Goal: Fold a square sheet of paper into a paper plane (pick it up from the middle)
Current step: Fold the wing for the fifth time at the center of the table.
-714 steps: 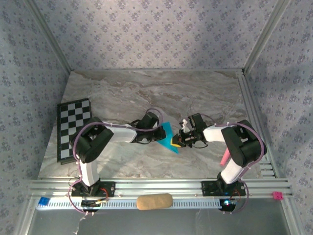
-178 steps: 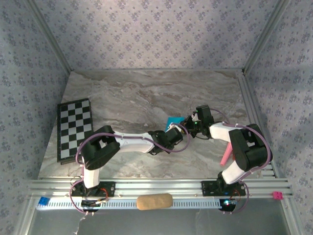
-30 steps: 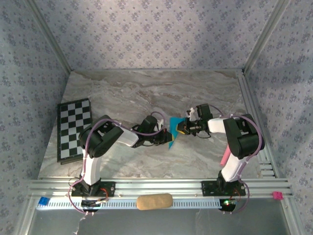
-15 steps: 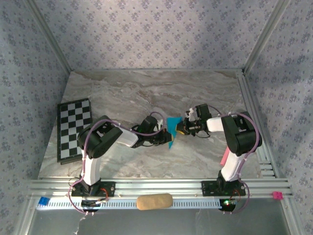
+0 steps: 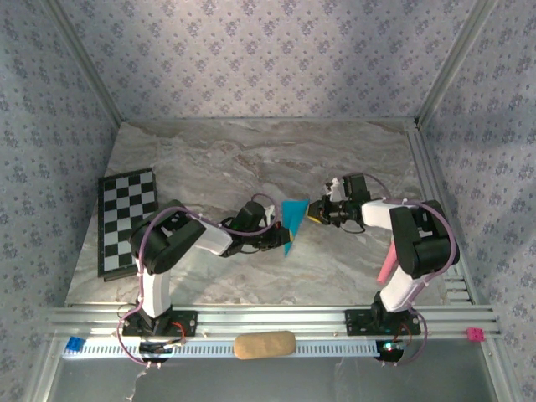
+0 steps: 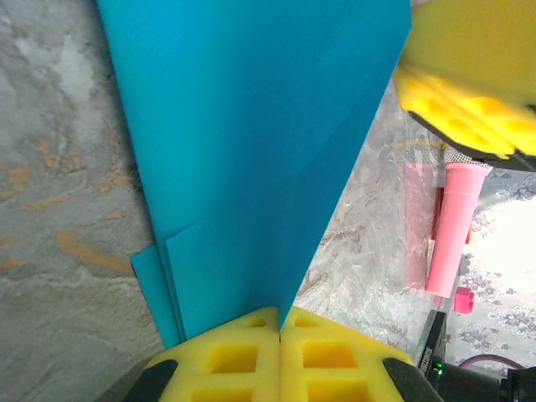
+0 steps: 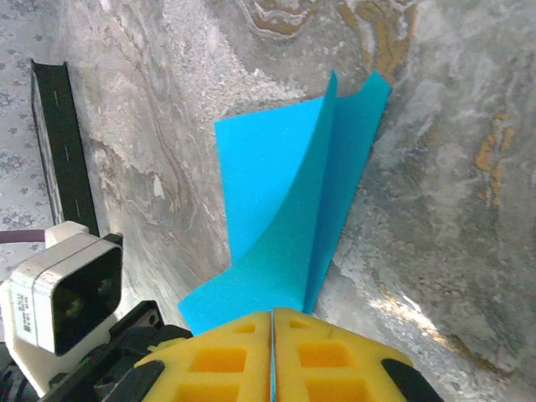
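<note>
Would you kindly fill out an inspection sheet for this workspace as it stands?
Surface: marble-look table, grey-brown veining.
Job's things: blue paper, folded, held from the left side only.
Clutter: checkered board at left; pink stick at right; tan block on the near rail.
Pincers: left pincer shut on the paper; right pincer shut, empty, beside the paper.
Cables: purple cables looped along both arms.
Surroundings: patterned walls on three sides.

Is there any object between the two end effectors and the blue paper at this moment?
Nothing visible stands between them. The left end effector is shut directly on an edge of the blue paper, which rests on the table; the right end effector is shut just off it.
</note>
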